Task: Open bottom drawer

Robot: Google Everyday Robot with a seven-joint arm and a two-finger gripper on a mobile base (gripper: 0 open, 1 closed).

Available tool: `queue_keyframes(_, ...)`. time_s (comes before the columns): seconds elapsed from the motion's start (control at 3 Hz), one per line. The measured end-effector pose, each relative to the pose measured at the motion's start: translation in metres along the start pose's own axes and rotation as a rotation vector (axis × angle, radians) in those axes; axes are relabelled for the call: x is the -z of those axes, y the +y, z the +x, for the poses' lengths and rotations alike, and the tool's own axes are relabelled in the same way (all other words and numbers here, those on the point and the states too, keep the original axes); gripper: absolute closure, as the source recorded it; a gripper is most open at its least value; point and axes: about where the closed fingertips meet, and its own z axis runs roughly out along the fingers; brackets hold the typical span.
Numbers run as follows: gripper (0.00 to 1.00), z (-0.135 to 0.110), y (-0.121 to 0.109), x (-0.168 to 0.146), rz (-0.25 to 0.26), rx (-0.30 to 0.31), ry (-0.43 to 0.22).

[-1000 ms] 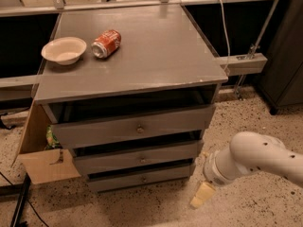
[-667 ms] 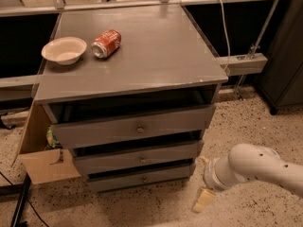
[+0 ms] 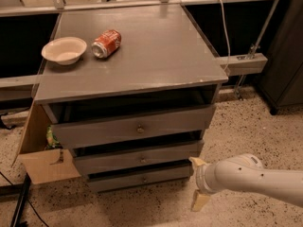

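The bottom drawer (image 3: 142,178) is the thinnest grey front at the foot of the grey cabinet, with a small round knob (image 3: 144,178) at its centre. It stands slightly out from the cabinet. My gripper (image 3: 195,182) is low near the floor, just right of the bottom drawer's right end. It is open and empty, with one tan fingertip (image 3: 196,162) beside the drawer's corner and the other lower down. It touches no knob.
The mid-sized drawer (image 3: 137,159) and the tallest drawer (image 3: 135,128) above are both pulled out a little. A bowl (image 3: 64,49) and a toppled red can (image 3: 106,43) sit on the cabinet top (image 3: 156,56). A cardboard box (image 3: 45,164) stands at the cabinet's left. The floor is speckled.
My arm has dropped lower toward the floor. The gripper stays beside the bottom drawer's right end. The drawers have not moved.
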Motion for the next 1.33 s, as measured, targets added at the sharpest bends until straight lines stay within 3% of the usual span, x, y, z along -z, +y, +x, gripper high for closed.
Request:
queue_keyframes(0.33,0.00,0.001,0.000,0.000,0.002,0.000,0.000)
queue_keyframes(1.0,0.00,0.033,-0.001,-0.039,-0.004,-0.061,-0.005)
queue_keyframes(1.33,0.00,0.044,-0.002,-0.064,-0.005,-0.102,-0.075)
